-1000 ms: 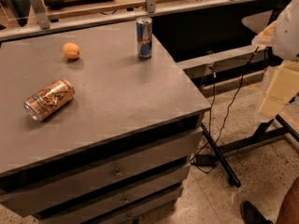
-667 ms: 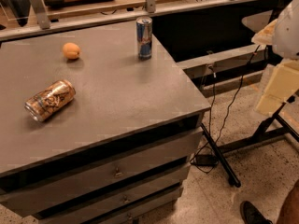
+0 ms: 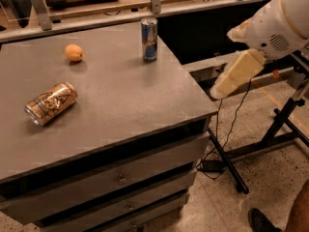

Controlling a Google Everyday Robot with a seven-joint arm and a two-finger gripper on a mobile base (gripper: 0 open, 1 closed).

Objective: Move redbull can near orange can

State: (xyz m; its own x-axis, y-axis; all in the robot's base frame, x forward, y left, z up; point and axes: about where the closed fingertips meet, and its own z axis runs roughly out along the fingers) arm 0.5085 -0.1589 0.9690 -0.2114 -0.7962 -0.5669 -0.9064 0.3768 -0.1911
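Observation:
The redbull can (image 3: 149, 39), slim, blue and silver, stands upright near the far right edge of the grey table (image 3: 120, 95). The orange can (image 3: 50, 103), orange-gold with dark patterning, lies on its side at the table's left front. My gripper (image 3: 231, 77), cream-coloured on a white arm (image 3: 277, 23), hangs in the air to the right of the table, off its edge. It is apart from both cans and holds nothing that I can see.
A small round orange fruit (image 3: 74, 52) lies on the table at the far left. Drawers (image 3: 120, 178) run below the tabletop. A black stand with cables (image 3: 227, 163) is on the floor to the right. A shoe (image 3: 263, 221) shows at the bottom right.
My arm and gripper have moved left, closer to the table's right edge. The cans and the fruit have not moved.

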